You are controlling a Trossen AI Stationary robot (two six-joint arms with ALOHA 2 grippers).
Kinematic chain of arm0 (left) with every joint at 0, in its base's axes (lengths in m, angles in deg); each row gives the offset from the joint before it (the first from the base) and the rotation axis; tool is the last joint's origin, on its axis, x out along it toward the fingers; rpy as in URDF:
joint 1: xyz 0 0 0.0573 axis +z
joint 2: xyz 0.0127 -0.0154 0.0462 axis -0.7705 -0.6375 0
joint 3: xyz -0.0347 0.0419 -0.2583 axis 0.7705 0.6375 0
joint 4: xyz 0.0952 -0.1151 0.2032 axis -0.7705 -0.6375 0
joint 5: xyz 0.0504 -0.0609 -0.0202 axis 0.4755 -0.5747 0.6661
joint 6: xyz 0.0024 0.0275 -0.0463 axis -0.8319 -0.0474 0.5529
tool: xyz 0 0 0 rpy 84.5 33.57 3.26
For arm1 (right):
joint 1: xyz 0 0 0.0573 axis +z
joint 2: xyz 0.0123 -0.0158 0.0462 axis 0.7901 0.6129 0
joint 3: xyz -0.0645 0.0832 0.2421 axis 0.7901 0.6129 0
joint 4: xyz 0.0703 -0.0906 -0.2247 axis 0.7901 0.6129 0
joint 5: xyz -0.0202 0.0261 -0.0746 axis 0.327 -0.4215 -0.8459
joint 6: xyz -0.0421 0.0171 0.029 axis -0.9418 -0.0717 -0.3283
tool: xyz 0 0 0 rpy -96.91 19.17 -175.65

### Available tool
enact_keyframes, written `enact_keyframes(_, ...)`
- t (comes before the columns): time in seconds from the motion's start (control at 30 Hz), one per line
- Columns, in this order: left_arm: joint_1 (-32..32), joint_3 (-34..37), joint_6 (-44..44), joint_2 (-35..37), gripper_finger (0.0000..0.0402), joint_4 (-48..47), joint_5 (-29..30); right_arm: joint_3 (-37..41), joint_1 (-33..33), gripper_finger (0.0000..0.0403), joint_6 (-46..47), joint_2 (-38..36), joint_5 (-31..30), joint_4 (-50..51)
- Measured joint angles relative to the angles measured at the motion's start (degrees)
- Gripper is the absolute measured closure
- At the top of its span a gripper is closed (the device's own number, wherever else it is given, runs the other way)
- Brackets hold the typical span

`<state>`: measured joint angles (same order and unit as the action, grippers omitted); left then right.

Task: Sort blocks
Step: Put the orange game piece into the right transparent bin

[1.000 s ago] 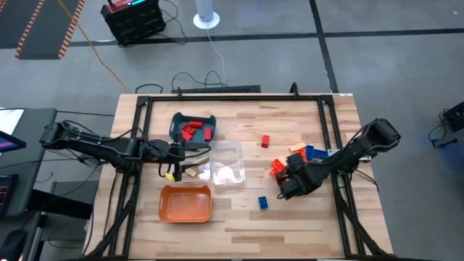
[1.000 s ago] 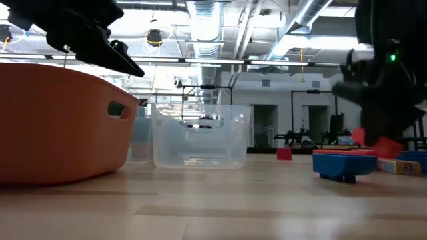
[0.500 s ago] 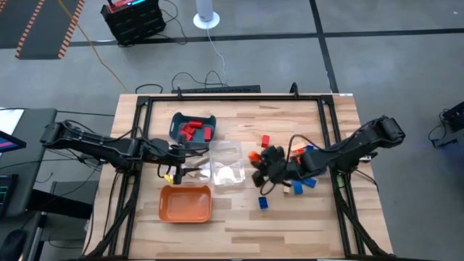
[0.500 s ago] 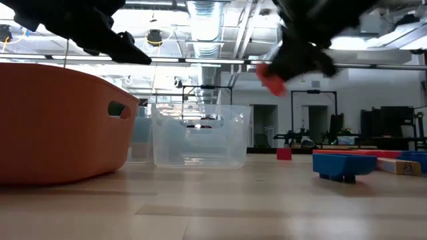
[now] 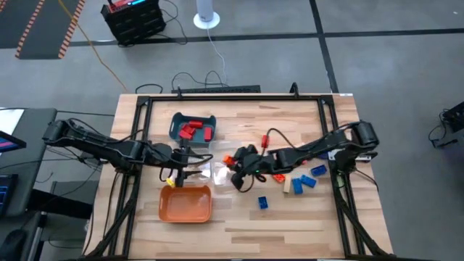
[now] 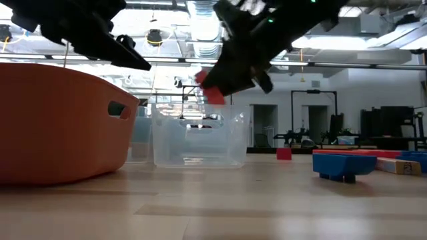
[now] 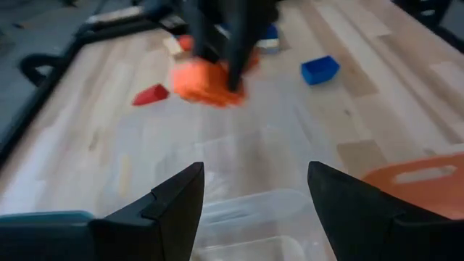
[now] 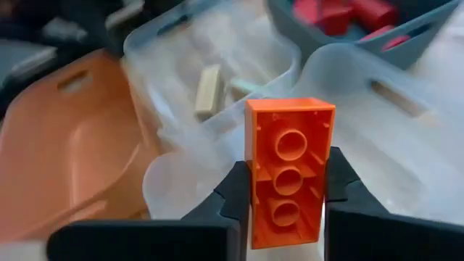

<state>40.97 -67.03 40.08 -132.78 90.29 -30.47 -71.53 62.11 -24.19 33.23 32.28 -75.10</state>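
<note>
Carrying an orange brick [image 8: 288, 171] in the right gripper [image 5: 233, 161], fingers clamped on its two long sides, studs-hollow face toward the wrist camera. It hangs above the clear tray [image 5: 217, 168], near the orange tray [image 5: 185, 204]. Left gripper [image 7: 254, 199] hovers nearby with fingers spread, holding nothing. Brick looks like light, rigid, smooth plastic: likely slippery, not fragile, so pinching flat opposite faces mid-length is the sensible hold. Loose blocks [image 5: 299, 181] lie on the table [image 5: 304, 217] to the right; red ones sit in the teal tray [image 5: 193, 129].
</note>
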Motion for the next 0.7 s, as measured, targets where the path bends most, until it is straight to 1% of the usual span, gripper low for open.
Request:
enact_keyframes(0.07,0.0,0.0,-0.2,0.6,0.0162,-1.1,1.5,-2.7,0.0,0.0316,-1.2,1.5,0.4,1.7)
enact_keyframes(0.2,0.0,0.0,0.3,0.8,0.0162,-3.1,2.2,-7.0,0.0,0.0272,-1.2,1.9,0.5,11.3)
enact_keyframes(0.3,0.0,0.0,1.0,0.8,0.0162,-4.2,2.3,-9.1,0.3,0.0241,0.9,0.3,0.5,21.6)
enact_keyframes(0.37,0.0,0.0,1.2,0.8,0.0162,-5.1,2.4,-9.9,0.8,0.0224,2.7,-1.4,0.3,25.5)
enact_keyframes(0.47,0.0,0.0,1.3,0.8,0.0162,-5.4,2.4,-10.0,1.7,0.0202,6.2,-2.9,0.4,32.0)
enact_keyframes(0.53,0.0,0.0,1.2,0.8,0.0162,-5.7,2.4,-9.9,2.5,0.0192,9.0,-3.0,0.4,38.1)
enact_keyframes(0.63,0.0,0.0,1.2,0.8,0.0162,-5.7,2.5,-9.3,4.2,0.0184,15.8,-3.0,0.4,49.9)
enact_keyframes(0.7,0.0,0.0,1.0,0.8,0.0162,-5.7,2.5,-7.7,5.1,0.0183,21.3,-3.0,0.8,55.6)
